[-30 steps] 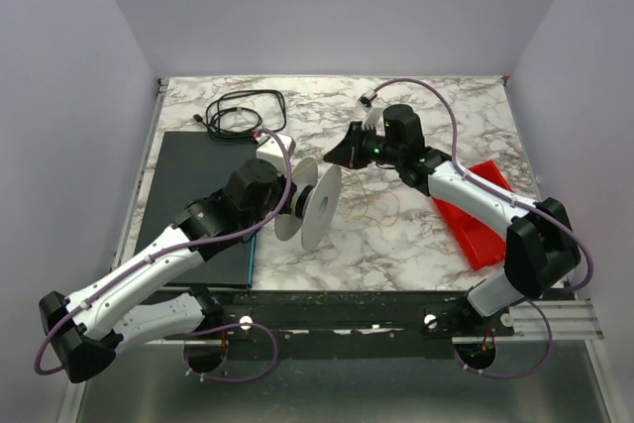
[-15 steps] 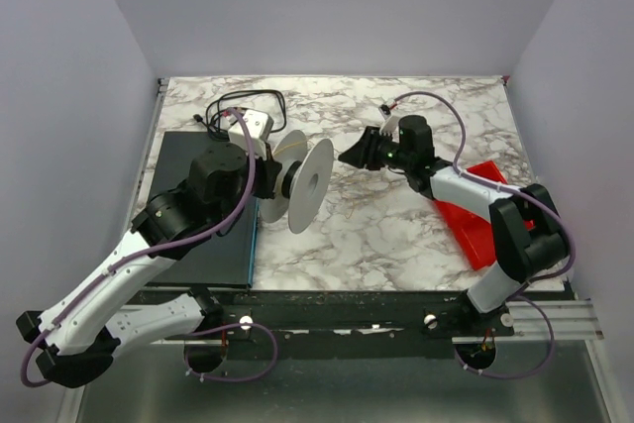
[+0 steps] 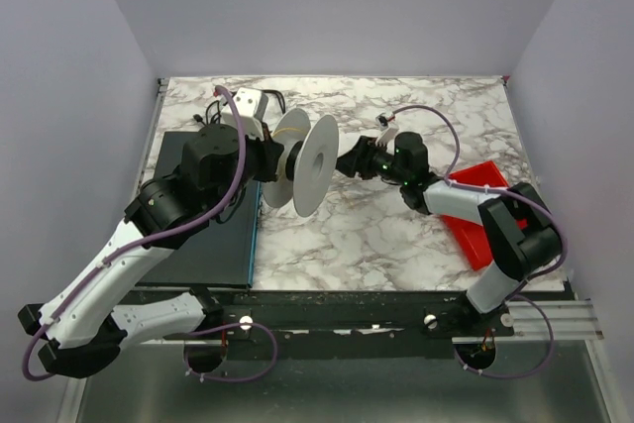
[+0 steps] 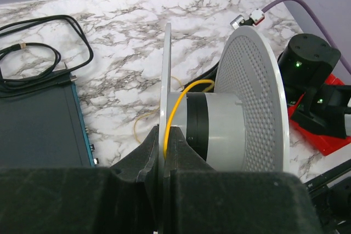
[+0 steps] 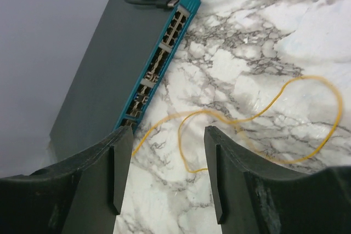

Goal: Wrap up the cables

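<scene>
**While the spool is pinched, the wire lies slack on the marble**

Although your left gripper (image 4: 163, 135) is pressed together, what it pinches is the thin near flange of the white spool (image 4: 252, 97), not the wire. It holds the spool on edge above the marble table (image 3: 416, 235), with the perforated far flange facing your right arm. The thin yellow wire (image 4: 186, 89) arcs over the grey hub and drops beside the pinched flange into the gap at the fingers. You cannot tell from the left wrist view whether it is trapped there. A further stretch shows on the marble behind that flange.

Your right gripper (image 5: 167, 146) stands spread, with nothing between its fingers (image 5: 118, 168). Below it the yellow wire (image 5: 307, 113) lies in loose loops on the marble, clear of both fingers. One strand trails toward the port face of the black network switch (image 5: 109, 69). In the top view this gripper (image 3: 349, 160) points at the spool from just beside the far flange.

A coiled black cord (image 4: 49, 47) lies at the far-left corner, behind the switch. A red tray (image 3: 485, 215) sits on the right side, under the right arm.
</scene>
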Action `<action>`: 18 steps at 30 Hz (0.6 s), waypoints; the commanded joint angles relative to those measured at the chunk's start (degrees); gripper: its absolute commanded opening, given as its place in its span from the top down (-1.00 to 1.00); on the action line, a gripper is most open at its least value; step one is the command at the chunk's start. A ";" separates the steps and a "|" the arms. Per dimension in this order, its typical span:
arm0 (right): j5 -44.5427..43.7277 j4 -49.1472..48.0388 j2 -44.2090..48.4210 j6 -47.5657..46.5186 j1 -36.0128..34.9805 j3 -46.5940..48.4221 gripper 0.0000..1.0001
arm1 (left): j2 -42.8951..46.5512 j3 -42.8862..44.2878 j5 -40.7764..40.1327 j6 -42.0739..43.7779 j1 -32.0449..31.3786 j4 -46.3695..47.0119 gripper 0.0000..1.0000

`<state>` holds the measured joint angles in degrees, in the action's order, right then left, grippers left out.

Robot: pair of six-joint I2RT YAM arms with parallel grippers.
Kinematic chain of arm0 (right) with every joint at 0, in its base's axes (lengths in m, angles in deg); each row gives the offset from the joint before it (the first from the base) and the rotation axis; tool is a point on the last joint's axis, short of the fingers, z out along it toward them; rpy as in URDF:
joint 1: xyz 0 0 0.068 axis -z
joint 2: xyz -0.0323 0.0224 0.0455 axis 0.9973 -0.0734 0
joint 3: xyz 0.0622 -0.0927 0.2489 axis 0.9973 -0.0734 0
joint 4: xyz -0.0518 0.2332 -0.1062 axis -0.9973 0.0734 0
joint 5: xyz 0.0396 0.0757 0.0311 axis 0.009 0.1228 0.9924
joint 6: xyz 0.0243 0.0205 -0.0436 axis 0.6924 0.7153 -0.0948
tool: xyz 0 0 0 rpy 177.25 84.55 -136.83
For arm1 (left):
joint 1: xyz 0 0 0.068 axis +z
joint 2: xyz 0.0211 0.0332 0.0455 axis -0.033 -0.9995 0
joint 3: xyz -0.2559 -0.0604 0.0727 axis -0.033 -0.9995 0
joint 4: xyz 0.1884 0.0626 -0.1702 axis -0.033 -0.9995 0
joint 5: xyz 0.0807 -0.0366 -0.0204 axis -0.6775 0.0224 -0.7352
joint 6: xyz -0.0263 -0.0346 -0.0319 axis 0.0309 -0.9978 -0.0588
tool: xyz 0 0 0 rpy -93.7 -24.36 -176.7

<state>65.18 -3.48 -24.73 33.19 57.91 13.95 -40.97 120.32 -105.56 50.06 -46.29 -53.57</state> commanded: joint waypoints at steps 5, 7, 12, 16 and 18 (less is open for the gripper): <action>-11.92 -5.39 3.73 -6.88 -4.20 -0.01 -0.32 | -1.03 6.46 0.33 -3.15 -0.07 1.53 1.00; -14.25 -5.69 4.50 -5.94 -4.20 -1.01 -0.34 | -1.38 7.77 0.53 -3.49 -0.07 1.25 1.00; -18.33 -4.96 6.85 -3.77 -2.77 -4.61 -0.37 | -2.18 10.42 1.59 -3.53 -0.07 1.06 1.00; -14.66 -10.94 10.32 2.82 2.93 -12.39 -0.38 | -3.12 12.72 2.46 -3.12 -0.07 0.70 1.00; -14.28 -11.09 12.95 1.97 3.18 -15.39 -0.38 | -3.87 14.08 2.88 -2.79 -0.07 0.37 1.00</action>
<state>51.17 -9.91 -16.01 32.53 58.90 4.03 -44.16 130.51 -104.73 47.74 -46.29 -55.82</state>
